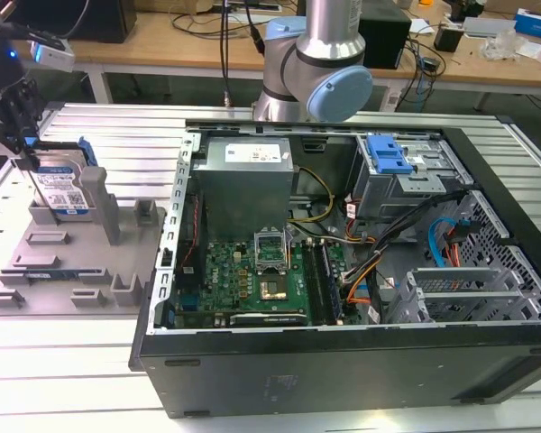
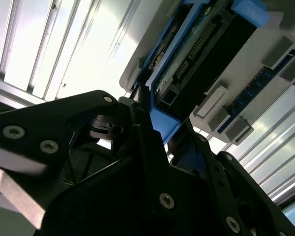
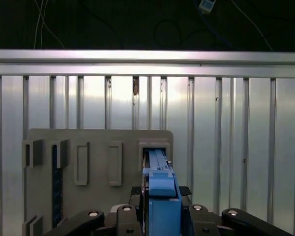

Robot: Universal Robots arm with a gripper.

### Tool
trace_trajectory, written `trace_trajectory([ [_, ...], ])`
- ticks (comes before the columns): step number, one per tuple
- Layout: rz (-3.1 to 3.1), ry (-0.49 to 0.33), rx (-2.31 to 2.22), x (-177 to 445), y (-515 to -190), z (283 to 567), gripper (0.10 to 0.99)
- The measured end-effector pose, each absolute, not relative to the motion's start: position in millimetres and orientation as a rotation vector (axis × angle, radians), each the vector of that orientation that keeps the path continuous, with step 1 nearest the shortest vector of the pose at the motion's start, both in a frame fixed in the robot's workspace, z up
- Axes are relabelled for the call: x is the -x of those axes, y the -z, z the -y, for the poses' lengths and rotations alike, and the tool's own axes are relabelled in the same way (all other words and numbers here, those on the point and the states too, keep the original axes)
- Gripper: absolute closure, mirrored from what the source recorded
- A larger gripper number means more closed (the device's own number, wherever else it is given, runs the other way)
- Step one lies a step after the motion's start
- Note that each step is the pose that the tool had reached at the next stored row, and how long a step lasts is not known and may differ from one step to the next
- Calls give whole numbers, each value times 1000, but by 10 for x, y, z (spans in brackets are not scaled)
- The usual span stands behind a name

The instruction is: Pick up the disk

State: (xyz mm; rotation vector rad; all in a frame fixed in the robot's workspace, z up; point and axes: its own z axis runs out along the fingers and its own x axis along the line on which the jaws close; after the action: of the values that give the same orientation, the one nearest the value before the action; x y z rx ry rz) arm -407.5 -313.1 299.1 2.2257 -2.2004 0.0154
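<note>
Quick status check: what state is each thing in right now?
Grey plastic fixture tray: lying flat.
Silver rectangular hard disk with blue side rails: upright on edge in the tray.
Black gripper: shut on the disk's top edge.
Black metal computer case: side open, internals exposed.

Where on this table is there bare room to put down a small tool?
Free: the ribbed table strip in front of the grey tray, at the exterior view's lower left, and the strip behind the tray. Crowded: the tray's posts, the gripper at the disk, and the open computer case, packed with parts.
</note>
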Motion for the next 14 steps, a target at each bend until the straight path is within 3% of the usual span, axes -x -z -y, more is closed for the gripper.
trace_trajectory([
  [14, 2201, -16, -2225, 4075, -3078, 3132, 702],
])
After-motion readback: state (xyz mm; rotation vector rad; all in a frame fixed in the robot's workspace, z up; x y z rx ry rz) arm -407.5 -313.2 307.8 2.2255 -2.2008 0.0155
